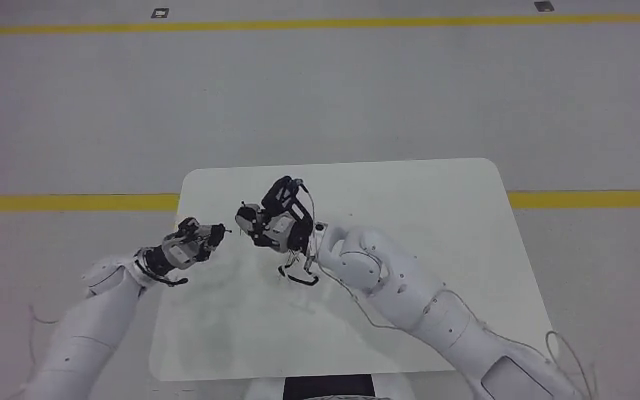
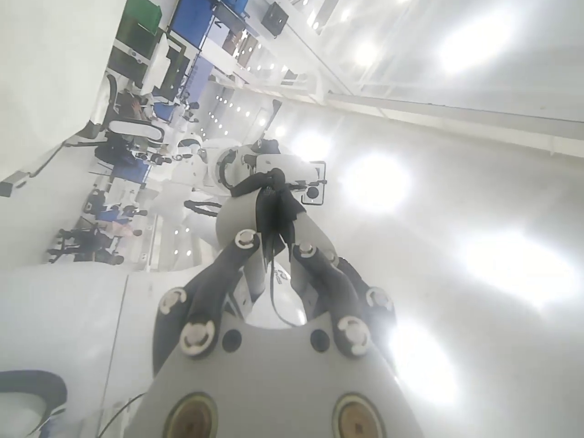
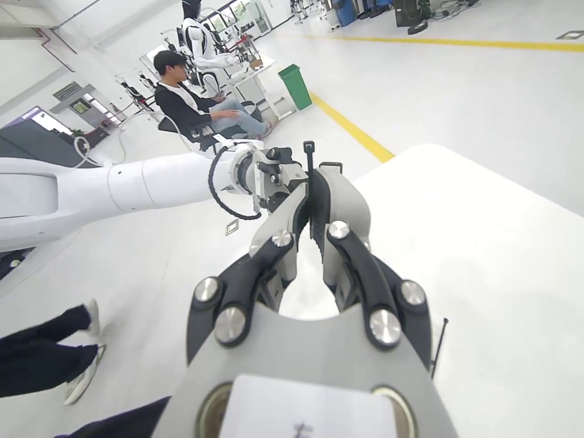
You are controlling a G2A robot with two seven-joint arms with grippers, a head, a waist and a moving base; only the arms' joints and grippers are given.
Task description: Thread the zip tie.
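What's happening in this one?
The right gripper is shut on a black zip tie, its head sticking up out of the grip, above the white table. The left gripper sits close by, facing it, shut on a thin black strip. No tail is through the head yet.

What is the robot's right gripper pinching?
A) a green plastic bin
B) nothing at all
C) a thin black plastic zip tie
C: the right gripper is shut on the thin black plastic zip tie, whose square head pokes out beyond it.
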